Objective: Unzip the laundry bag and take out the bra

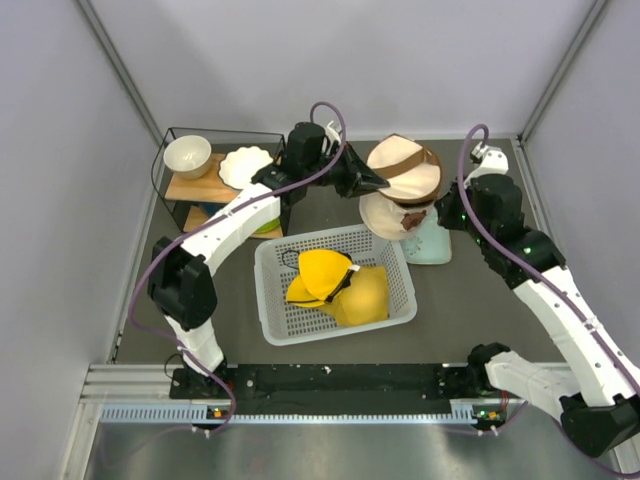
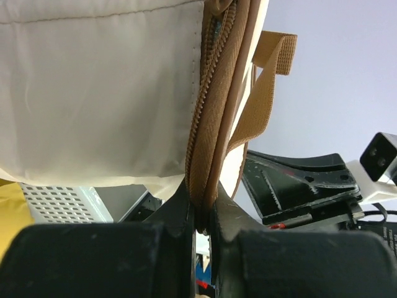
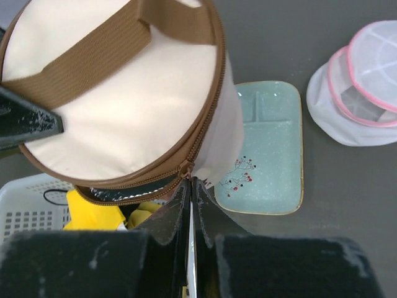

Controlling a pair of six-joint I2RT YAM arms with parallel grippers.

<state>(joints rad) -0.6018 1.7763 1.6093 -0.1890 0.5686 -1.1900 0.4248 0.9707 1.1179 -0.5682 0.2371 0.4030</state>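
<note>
Dark grey desk [image 1: 470,310], pale walls [image 1: 400,60] on three sides. The laundry bag [image 1: 405,170] is held up near the far edge, right of centre, beyond the white basket [image 1: 275,300].

The left claw [image 2: 201,214] is nearly closed, pinching the brown zip trim [image 2: 205,124]. The right claw [image 3: 189,185] is fully closed, tips at the zip line; grip on the pull unclear.

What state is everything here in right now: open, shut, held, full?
laundry bag: pinched by the left gripper; a gap shows along the zip, so it looks partly open.
left gripper: shut on the laundry bag's brown zip trim.
right gripper: shut, tips at the zip slider.
white basket: holds a yellow garment.
teal tray: nothing on the part that shows.
bowl: upright on the shelf.
</note>
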